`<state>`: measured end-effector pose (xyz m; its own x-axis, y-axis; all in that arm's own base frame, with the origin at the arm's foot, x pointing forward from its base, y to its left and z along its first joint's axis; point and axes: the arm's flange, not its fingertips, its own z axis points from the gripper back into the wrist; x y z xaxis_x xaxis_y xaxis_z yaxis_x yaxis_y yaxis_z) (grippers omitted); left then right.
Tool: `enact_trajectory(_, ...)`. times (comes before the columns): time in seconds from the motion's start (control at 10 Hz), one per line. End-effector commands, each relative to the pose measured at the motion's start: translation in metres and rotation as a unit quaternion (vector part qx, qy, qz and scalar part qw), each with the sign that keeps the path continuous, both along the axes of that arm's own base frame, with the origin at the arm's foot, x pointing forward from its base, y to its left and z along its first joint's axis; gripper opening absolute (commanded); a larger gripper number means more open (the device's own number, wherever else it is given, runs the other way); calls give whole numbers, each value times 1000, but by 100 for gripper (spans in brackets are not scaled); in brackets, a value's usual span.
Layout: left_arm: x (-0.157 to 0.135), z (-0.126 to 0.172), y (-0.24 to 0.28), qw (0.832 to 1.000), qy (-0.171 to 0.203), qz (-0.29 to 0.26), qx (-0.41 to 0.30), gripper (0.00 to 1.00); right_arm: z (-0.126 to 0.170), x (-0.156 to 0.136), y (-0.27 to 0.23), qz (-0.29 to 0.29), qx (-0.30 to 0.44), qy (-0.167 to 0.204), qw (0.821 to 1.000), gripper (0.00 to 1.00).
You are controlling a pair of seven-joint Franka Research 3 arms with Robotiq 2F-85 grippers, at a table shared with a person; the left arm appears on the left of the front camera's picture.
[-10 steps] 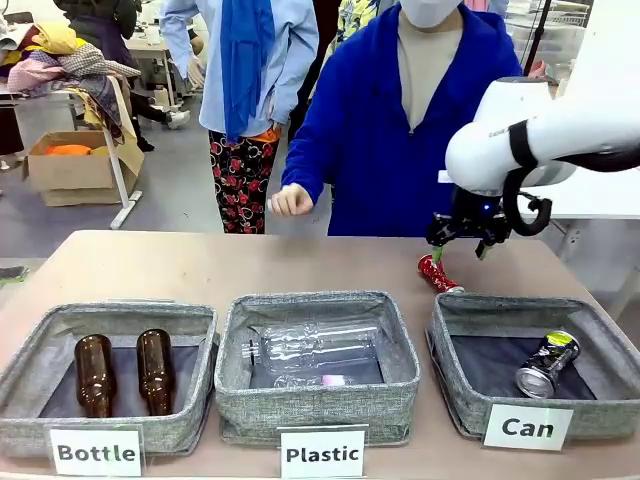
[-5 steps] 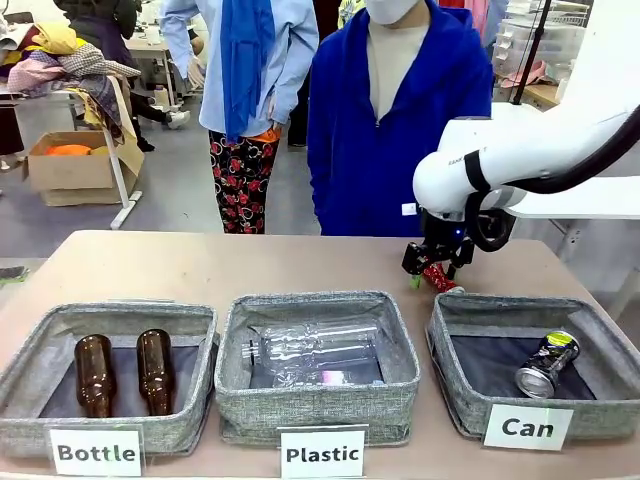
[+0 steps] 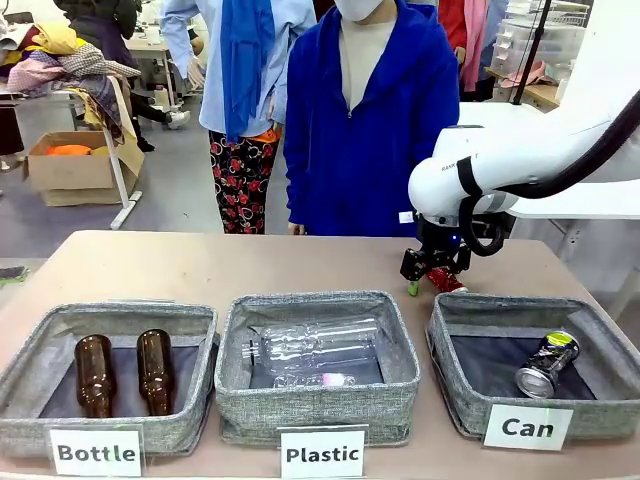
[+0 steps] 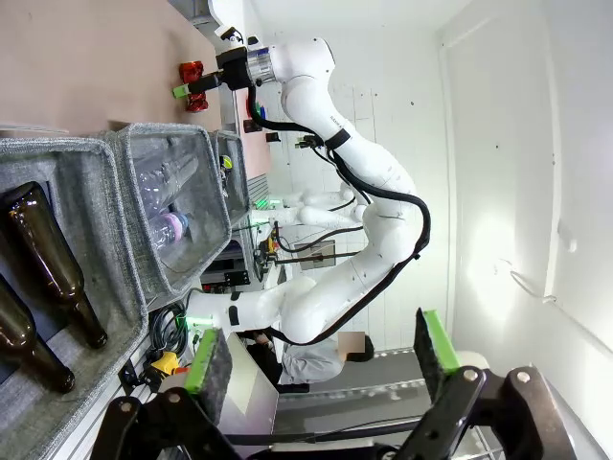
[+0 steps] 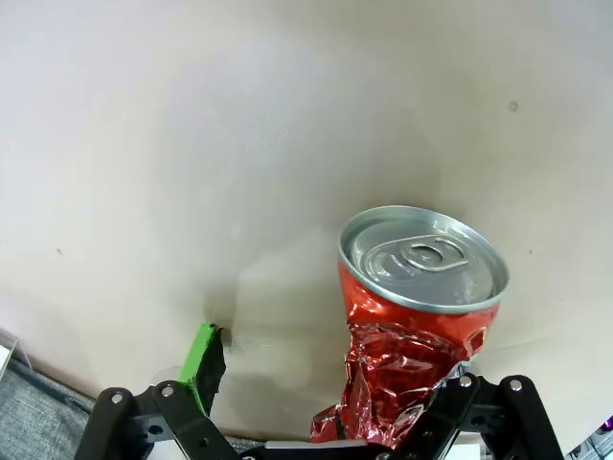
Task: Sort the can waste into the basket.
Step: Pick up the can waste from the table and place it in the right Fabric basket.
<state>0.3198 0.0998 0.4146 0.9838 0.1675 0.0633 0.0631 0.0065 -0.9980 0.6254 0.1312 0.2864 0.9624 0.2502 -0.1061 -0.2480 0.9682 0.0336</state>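
The crushed red can (image 3: 445, 281) lies on the table just behind the grey basket (image 3: 455, 395) with the "Can" card (image 3: 527, 427). My right gripper (image 3: 428, 272) is down over this can. In the right wrist view the red can (image 5: 412, 326) leans against the right-hand finger, while the green left pad (image 5: 204, 362) stands apart from it, so the right gripper (image 5: 335, 374) is open around it. A dark can (image 3: 547, 363) lies inside the basket. My left gripper (image 4: 321, 355) is open with nothing between its fingers, raised beside the bins.
The "Plastic" basket (image 3: 318, 402) holds clear bottles in the middle. At the left, the "Bottle" basket (image 3: 110, 428) holds two brown bottles. A person in a blue coat (image 3: 365, 130) stands at the far edge. Bare tabletop (image 3: 200, 265) lies behind the baskets.
My right arm swung left and down until its gripper came over the red can, and its jaws have narrowed. The person drew the hand back from the table.
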Motion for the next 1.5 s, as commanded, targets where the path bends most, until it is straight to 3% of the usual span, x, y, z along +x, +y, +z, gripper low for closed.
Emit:
enact_trajectory(0.0, -4, 2, 0, 1000, -8, -5, -2, 100, 6, 8, 1, -7, -4, 5, 1000, 56)
enact_trajectory(0.1, -4, 2, 0, 1000, -8, -5, -2, 100, 5, 6, 0, -8, -7, 11, 1000, 41)
enact_trajectory(0.2, -4, 2, 0, 1000, -8, -5, -2, 100, 5, 6, -1, -10, -8, 13, 1000, 0)
enact_trajectory(0.3, -4, 2, 0, 1000, -8, -5, -2, 100, 5, 7, -1, -11, -6, 15, 1000, 35)
enact_trajectory(0.4, -4, 2, 0, 1000, -8, -5, -2, 100, 5, 8, -1, -12, -6, 17, 1000, 0)
enact_trajectory(1.1, -4, 2, 0, 1000, -8, -5, -2, 100, 14, 5, -3, -12, -10, 21, 1000, 0)
enact_trajectory(1.2, -4, 2, 0, 1000, -8, -5, -2, 100, 30, -1, -6, -15, -9, 8, 1000, 0)
enact_trajectory(1.4, -4, 2, 0, 1000, -8, -5, -2, 100, 95, -34, -16, -25, -4, -18, 1000, 0)
